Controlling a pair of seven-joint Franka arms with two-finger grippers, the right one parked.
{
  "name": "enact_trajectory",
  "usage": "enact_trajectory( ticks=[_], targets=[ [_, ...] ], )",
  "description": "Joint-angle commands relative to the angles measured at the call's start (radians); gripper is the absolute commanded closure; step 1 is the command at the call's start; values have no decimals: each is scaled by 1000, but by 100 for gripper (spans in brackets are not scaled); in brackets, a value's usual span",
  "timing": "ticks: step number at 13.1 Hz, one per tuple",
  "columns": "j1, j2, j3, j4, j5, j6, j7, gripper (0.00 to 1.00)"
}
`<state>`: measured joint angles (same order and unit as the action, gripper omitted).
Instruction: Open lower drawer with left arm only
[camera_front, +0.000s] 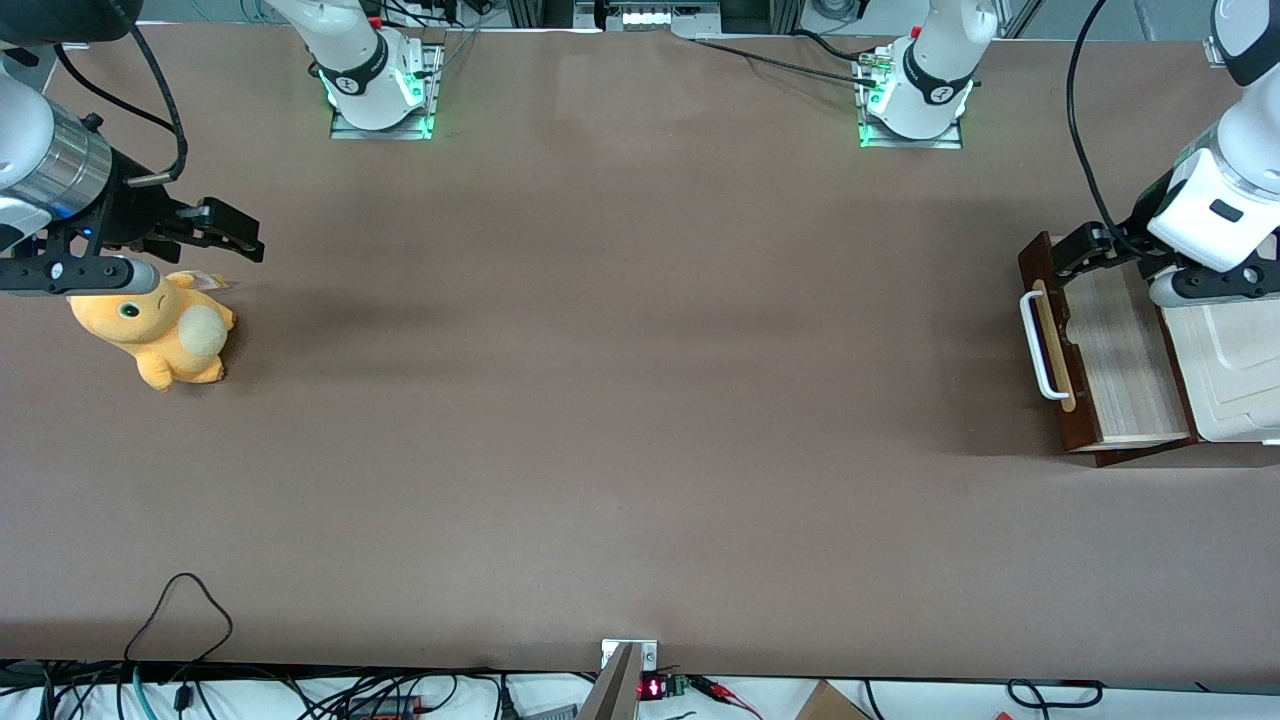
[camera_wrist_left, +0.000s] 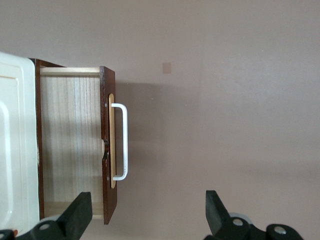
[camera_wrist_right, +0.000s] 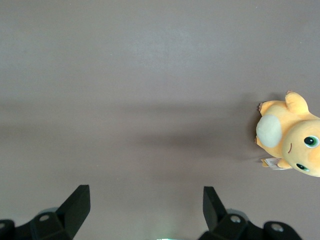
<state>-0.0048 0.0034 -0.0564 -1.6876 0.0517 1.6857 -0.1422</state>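
- We see the table (camera_front: 600, 350) carrying the cabinet (camera_front: 1235, 370) at the working arm's end.
- The left arm (camera_front: 1225, 200) hangs over the cabinet's corner farther from the front camera.
- The drawer (camera_front: 1120, 360) stands pulled well out, its plywood floor bare; we judge the task largely done.
- The handle (camera_front: 1038, 345) runs lengthwise along the drawer front, on the side toward the table's middle.
- The gripper (camera_front: 1085, 250) hovers above the drawer's end; its fingers (camera_wrist_left: 79, 214) are spread apart, clear of the handle, holding nothing.

cabinet top (camera_front: 1240, 370): cut by frame edge | lower drawer (camera_front: 1125, 360): rear corner hidden under pincer (camera_front: 1085, 255)
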Motion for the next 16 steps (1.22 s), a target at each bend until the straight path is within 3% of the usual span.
enact_trajectory(
  ticks=[1, 4, 16],
  targets=[
    [3, -33, 1, -32, -30, 19, 58, 0],
    [3, -33, 1, -24, -87, 17, 58, 0],
    [3, -31, 1, -20, -85, 14, 53, 0]
  ],
)
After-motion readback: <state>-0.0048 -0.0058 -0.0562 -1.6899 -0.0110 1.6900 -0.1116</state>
